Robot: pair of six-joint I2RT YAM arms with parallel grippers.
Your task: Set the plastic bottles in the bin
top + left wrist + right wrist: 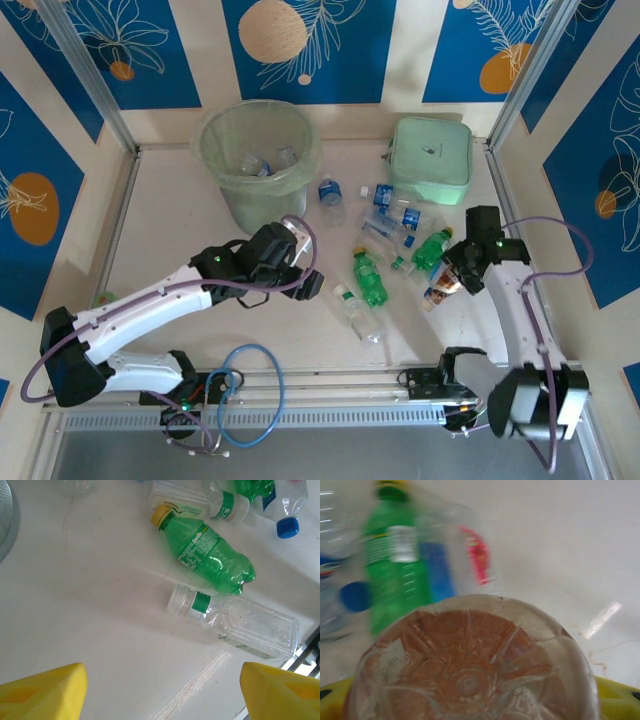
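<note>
White tabletop [170, 230] under blue-patterned walls [330, 50]. Nearest me, the left gripper [160, 690] hangs spread near a green-banded clear bottle [240, 627]; the right gripper [458, 272] pinches a brownish bottle [470, 665]. Loose bottles [370, 282] lie scattered mid-table; farther back, the bin [235, 190] holds two more.

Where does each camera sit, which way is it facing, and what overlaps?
Top external: above, behind the bases, looking down at table, bin and both arms.
Left wrist: looks down past open left gripper at green bottle.
Right wrist: looks across table; right gripper holds brownish bottle.
Shared: top external also shows that green bottle.
</note>
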